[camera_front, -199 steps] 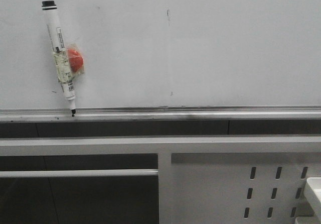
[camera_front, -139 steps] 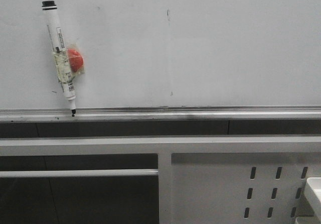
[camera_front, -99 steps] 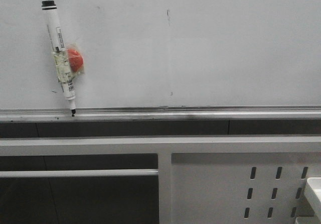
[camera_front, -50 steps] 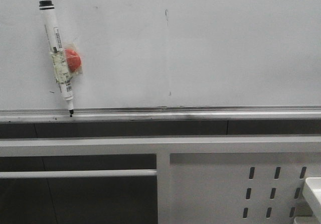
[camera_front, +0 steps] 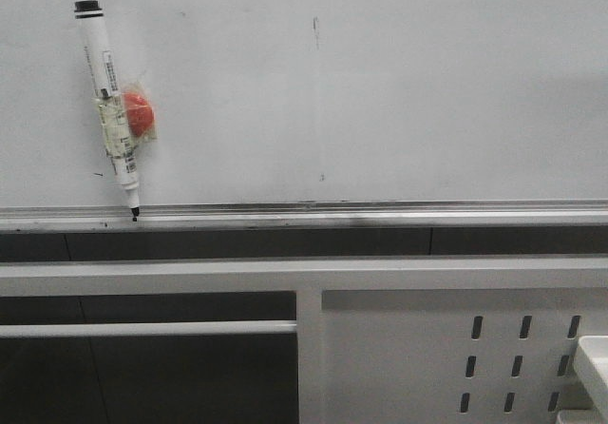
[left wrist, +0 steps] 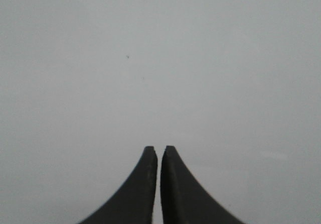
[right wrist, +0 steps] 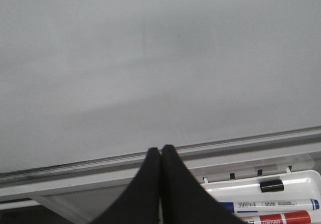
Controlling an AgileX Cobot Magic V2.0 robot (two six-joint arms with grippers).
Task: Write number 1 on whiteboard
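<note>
The whiteboard (camera_front: pixel 380 110) fills the upper front view, with its silver tray edge (camera_front: pixel 380 217) along the bottom. No number 1 stroke shows on it, only tiny faint specks. A white marker (camera_front: pixel 107 101) with a black cap leans on the board at the left, tip down on the tray edge, taped to a red magnet (camera_front: pixel 140 117). Neither gripper shows in the front view. My left gripper (left wrist: pixel 159 148) is shut and empty, facing bare whiteboard (left wrist: pixel 160 58). My right gripper (right wrist: pixel 160 148) is shut and empty, facing the board's lower part (right wrist: pixel 150 58).
A white perforated metal frame (camera_front: pixel 427 348) stands below the board. A white tray (right wrist: pixel 301 181) at the lower right holds a blue marker (right wrist: pixel 271 204), a red marker (right wrist: pixel 281 217) and a black cap (right wrist: pixel 271 185); its corner shows in the front view (camera_front: pixel 594 357).
The whole front view has shifted a few pixels to the left. The marker still leans in the same place on the board.
</note>
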